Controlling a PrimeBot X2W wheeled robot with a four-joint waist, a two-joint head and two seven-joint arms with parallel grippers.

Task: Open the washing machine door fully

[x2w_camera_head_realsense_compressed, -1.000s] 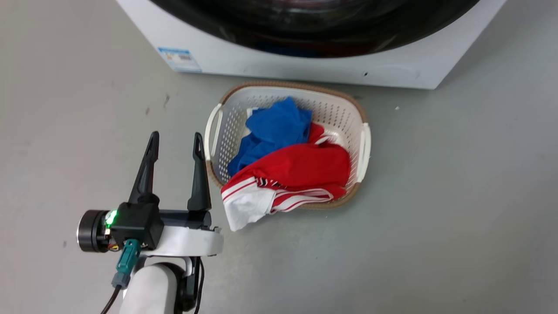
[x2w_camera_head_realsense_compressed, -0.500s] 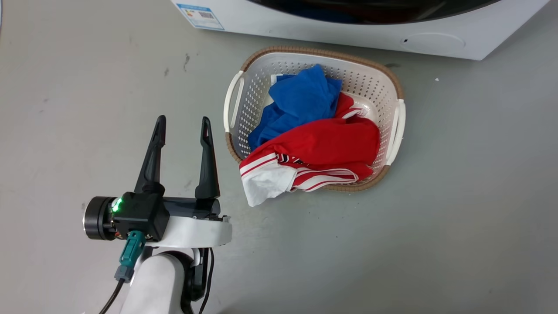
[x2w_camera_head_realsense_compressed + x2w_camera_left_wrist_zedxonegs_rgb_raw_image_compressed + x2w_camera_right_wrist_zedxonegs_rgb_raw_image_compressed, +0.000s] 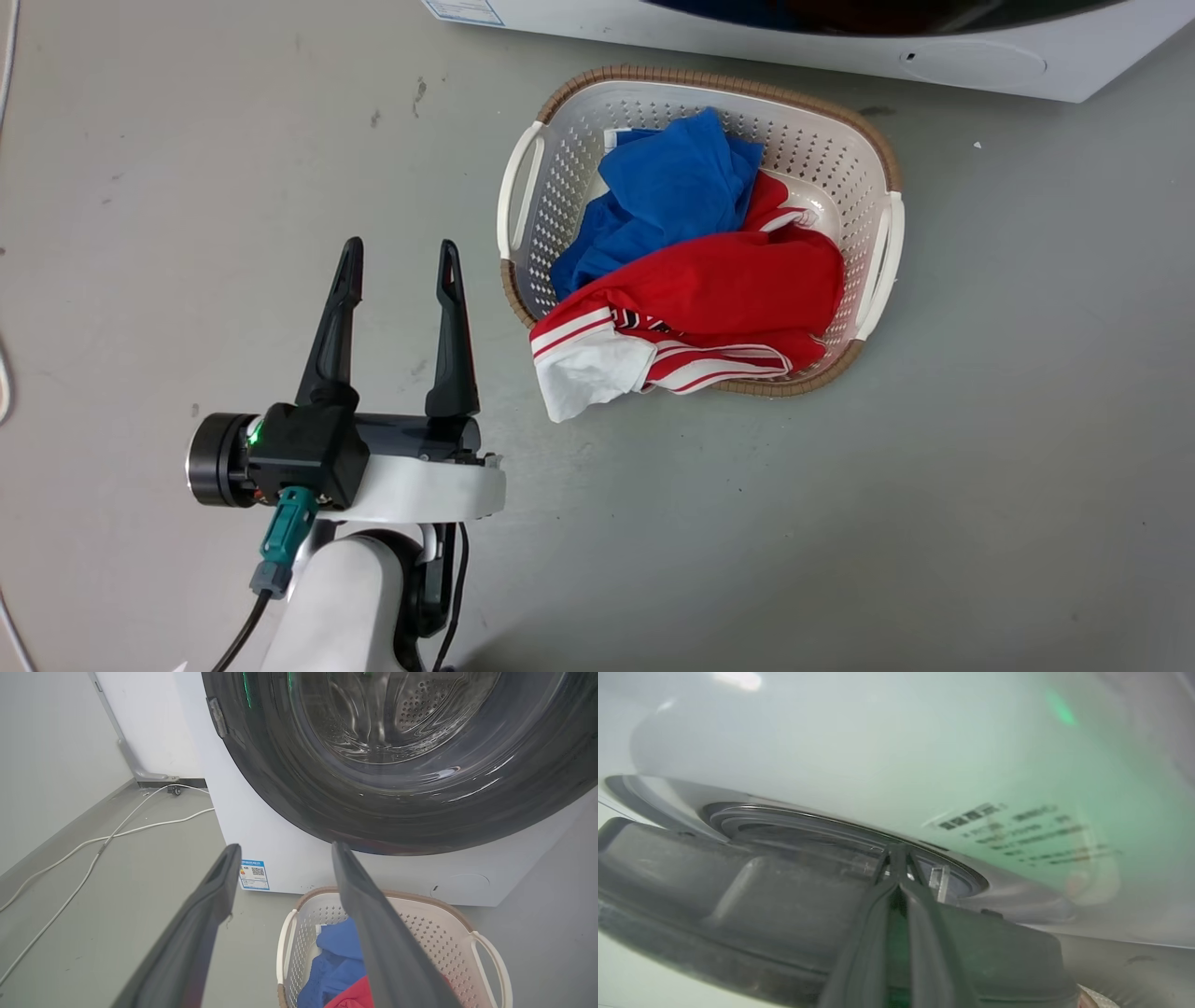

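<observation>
Door (image 3: 397, 742) fills the top of the L wrist view: wide black rim, clear glass centre w/ steel drum holes behind it; its lower edge hangs over the machine (image 3: 289, 858) front, above the blue label (image 3: 254, 875) and round flap (image 3: 460, 886). In the head view only a dark strip of it runs along the top edge. How far it stands open: can't tell. R gripper (image 3: 896, 856) lies over a dark moulded mass, white panel w/ printed text beyond; fingers drawn together, tips meeting, can't tell if anything is pinched btwn them. L gripper (image 3: 400, 247) is spread wide and empty, hovering above bare floor (image 3: 980, 467), just L of the basket (image 3: 868, 140), not touching its handle. Basket sits just in front of the machine w/ a narrow gap, under the door's edge; blue cloth (image 3: 672, 177) and red cloth (image 3: 738, 289) inside, red one spilling over the near rim. Open floor either side; cables (image 3: 93, 840) trail along the L wall.
</observation>
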